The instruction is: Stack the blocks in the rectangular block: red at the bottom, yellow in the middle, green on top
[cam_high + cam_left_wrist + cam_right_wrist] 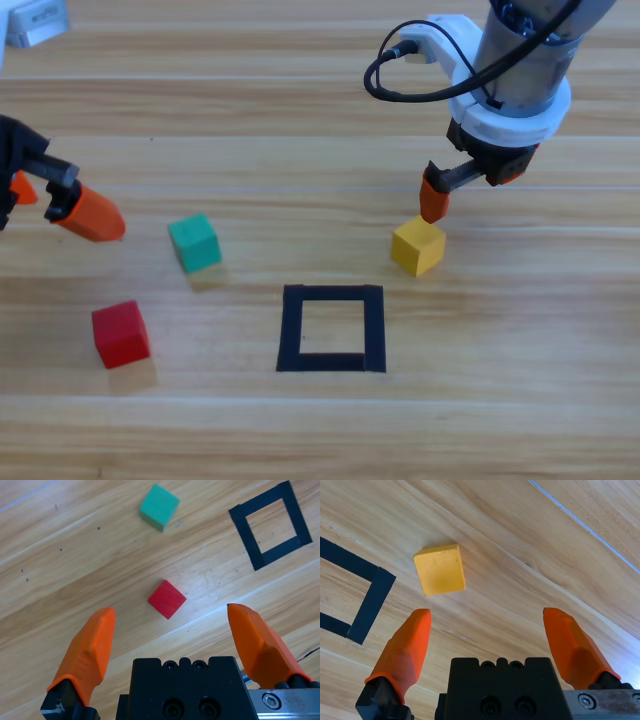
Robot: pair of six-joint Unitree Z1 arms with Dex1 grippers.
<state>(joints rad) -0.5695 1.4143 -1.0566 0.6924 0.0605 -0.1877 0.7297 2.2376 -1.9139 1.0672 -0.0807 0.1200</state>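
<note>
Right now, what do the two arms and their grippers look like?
The right arm is a grey cylinder with a black cable looping beside it. The right gripper and left gripper match: a black bolted body and two tapered orange jaws.

The wooden table (300,120) fills the high view — pale planks with the grain running left to right and faint seams between the boards. In the top left corner there is a white object, cut by the picture's edge; what it is cannot be told. A black cable (400,72) loops above the boards near the top right. In the left wrist view the tabletop (65,580) carries a few small dark specks, and in the right wrist view a thin pale seam line (580,525) runs slantwise across the wood — otherwise plain grain.
</note>
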